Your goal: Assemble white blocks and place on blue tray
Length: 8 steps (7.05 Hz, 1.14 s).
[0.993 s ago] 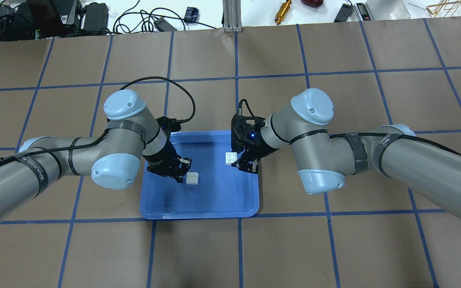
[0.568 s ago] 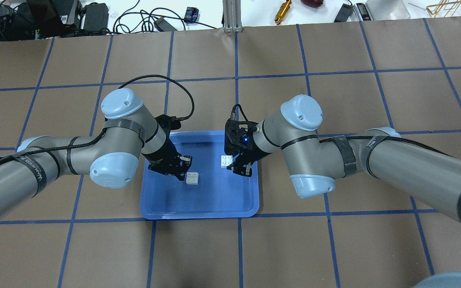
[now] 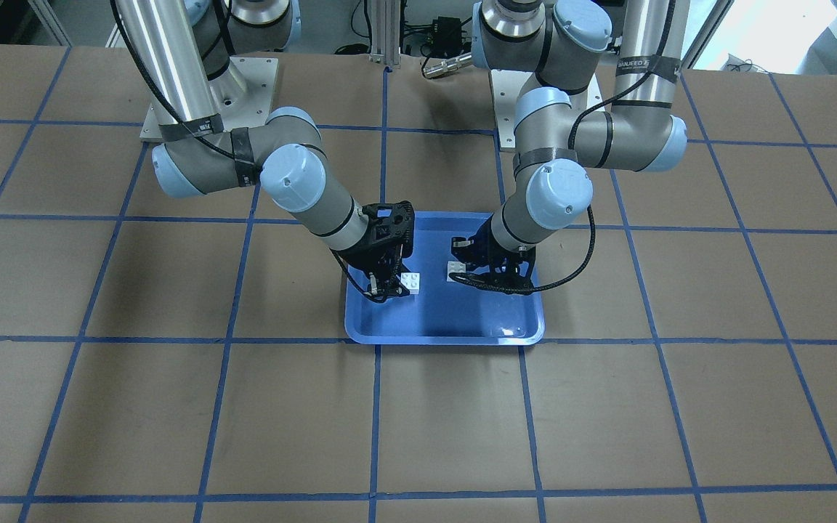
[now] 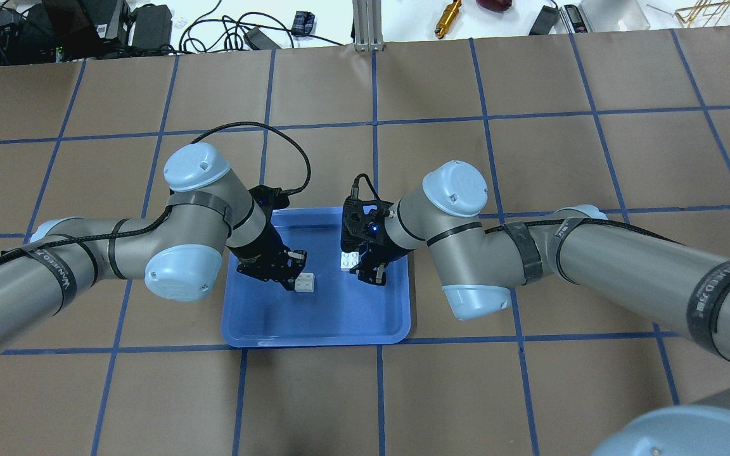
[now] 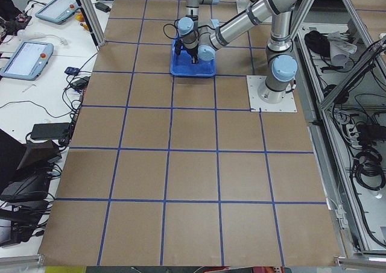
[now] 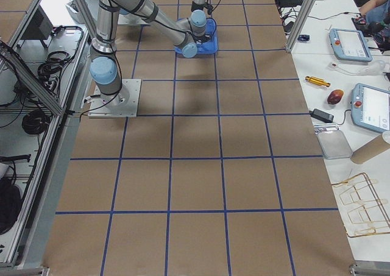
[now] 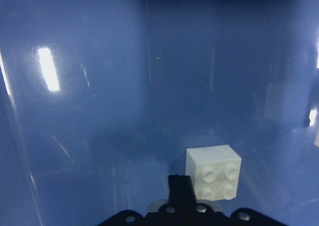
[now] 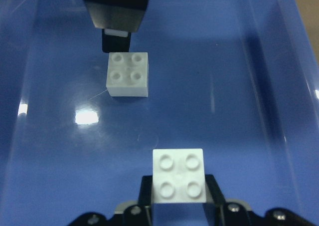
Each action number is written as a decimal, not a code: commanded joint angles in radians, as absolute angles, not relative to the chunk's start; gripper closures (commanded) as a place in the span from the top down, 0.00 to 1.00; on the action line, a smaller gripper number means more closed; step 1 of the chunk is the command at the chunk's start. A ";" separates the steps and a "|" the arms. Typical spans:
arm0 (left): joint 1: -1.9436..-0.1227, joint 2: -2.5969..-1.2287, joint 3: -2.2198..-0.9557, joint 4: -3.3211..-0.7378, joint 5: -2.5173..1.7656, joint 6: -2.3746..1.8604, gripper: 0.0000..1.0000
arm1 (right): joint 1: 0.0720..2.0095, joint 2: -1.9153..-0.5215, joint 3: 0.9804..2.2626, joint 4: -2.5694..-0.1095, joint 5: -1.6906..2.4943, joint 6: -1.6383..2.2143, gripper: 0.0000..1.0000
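Though not yet joined, logged as two separate white blocks, both over the blue tray (image 4: 327, 316) on the tabletop (image 4: 530, 392).

Entry 1, right hand (image 4: 365, 270). Closed on the held white block (image 8: 178, 175), pinching it by two opposite sides between the fingers (image 8: 211, 188), studs up. Shifted since a second ago from close by the tray's right rim to nearer the tray's middle, carrying that block along. Looks clear of the tray floor, though hard to confirm.

Entry 2, left hand (image 4: 291, 273). Closed up completely, with nothing held. Set tips-down just beside the resting white block (image 7: 213, 172); touching or barely apart, cannot tell. Sits much where it was a second ago.

Entry 3, resting white block. Lies flat on the tray floor, studs up, left of centre in the overhead view. Unmoved over the same second.

Reading of the change. Narrows the gap between the two blocks without closing it; still plainly apart in the right wrist view. Probably marks the approach toward mating. Likely calls next for lining up the held block over the resting studs, then pressing down, perhaps with the left hand as a backstop against sliding on glossy plastic. Leaves little to do for placement once joined, given both blocks already over the tray.
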State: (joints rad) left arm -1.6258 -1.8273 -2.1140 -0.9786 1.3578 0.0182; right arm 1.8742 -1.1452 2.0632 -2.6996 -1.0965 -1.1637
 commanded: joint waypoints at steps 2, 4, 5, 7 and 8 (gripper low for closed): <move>-1.614 -1.819 -2.125 -0.973 1.359 0.014 0.00 | 1.884 -1.109 2.031 -2.707 -1.088 -1.147 0.00; -1.615 -1.813 -2.128 -0.982 1.356 -0.003 0.00 | 1.916 -1.097 2.007 -2.707 -1.089 -1.093 0.00; -1.615 -1.813 -2.128 -0.983 1.356 -0.003 0.00 | 1.917 -1.097 2.006 -2.706 -1.091 -1.080 0.00; -1.612 -1.815 -2.123 -0.971 1.353 -0.002 0.00 | 1.922 -1.098 2.008 -2.704 -1.091 -1.063 0.00; -1.612 -1.819 -2.123 -0.968 1.353 -0.002 0.00 | 1.948 -1.098 2.008 -2.706 -1.097 -1.055 0.00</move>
State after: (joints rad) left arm -1.6132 -1.8153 -2.1245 -0.9732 1.3537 -0.0020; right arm 1.9265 -1.0978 2.0080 -2.7053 -1.0920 -1.0674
